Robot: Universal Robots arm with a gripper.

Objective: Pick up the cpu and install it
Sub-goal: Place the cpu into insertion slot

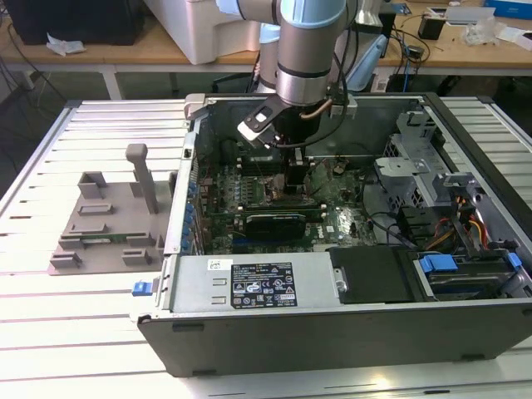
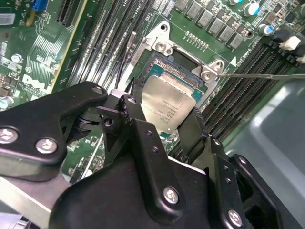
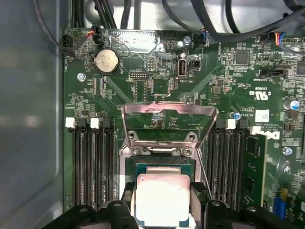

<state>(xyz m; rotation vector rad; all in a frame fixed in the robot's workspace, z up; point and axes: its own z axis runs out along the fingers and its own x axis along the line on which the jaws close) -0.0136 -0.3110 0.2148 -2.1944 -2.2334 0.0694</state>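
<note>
Your tabletop [image 1: 75,332] is a bed of pale metal slats running side to side across the exterior view. Two things lie directly on it. The open computer case [image 1: 332,328] lies on its side, filling the slats from the middle out to 3 o'clock, its dark outer wall facing 6 o'clock. At 9 o'clock of the case, just beside it, a grey moulded fixture [image 1: 108,224] sits flat, with one upright post.

The flat, square, silvery-topped cpu [image 2: 169,107] is held face up between the fingers [image 2: 193,133], over the open socket [image 2: 164,64].
</note>
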